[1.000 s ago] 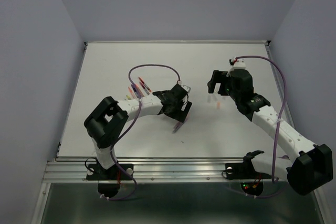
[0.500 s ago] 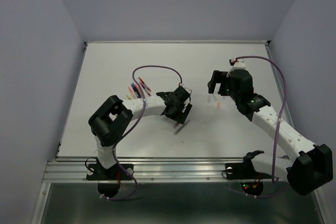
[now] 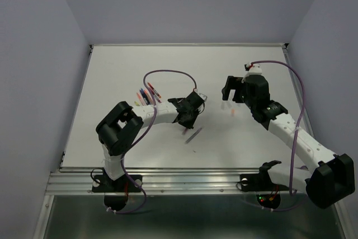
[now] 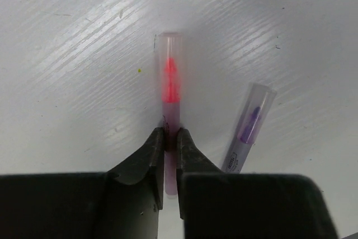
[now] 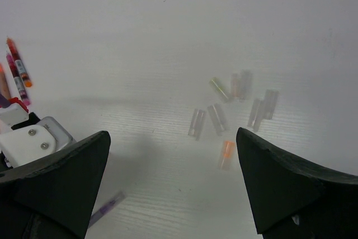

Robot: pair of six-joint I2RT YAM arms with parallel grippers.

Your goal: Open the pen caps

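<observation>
left fingers (image 4: 150, 158) are pinched on the pink pen (image 4: 171, 110), both pads touching its barrel, barely a gap between them. the left gripper (image 4: 169, 138) has it just behind the capped end. the pink pen's cap (image 4: 169, 54) is a clear sleeve, on the pen, with the pink tip showing through and pointing away from the wrist camera. the pen lies flat on the worktop (image 3: 112, 71), around the middle, a bit toward the near edge. just beside it on the right in the left wrist view is a purple pen (image 4: 250, 127), tilted against the pink one and not touching it. the purple pen's cap (image 4: 260, 96) is clear too and also on. in the top view that pen sits between the left gripper and the near edge. right fingers (image 5: 61, 183) stand wide apart with nothing between them. the right gripper (image 5: 172, 135) hangs above the worktop, right of the middle. under it is a scatter of loose caps (image 5: 215, 117), off their pens, lying flat, mostly clear, some side by side in pairs. one orange cap (image 5: 226, 154) is the closest of them to the near edge. one greenish cap (image 5: 219, 89) is on the far side of the scatter. the other pens (image 3: 146, 93) are fanned in a bunch left of the middle, toward the left edge, with red, blue and orange showing. the left arm (image 3: 156, 113) covers their near ends, so cap state there is unreadable.
</observation>
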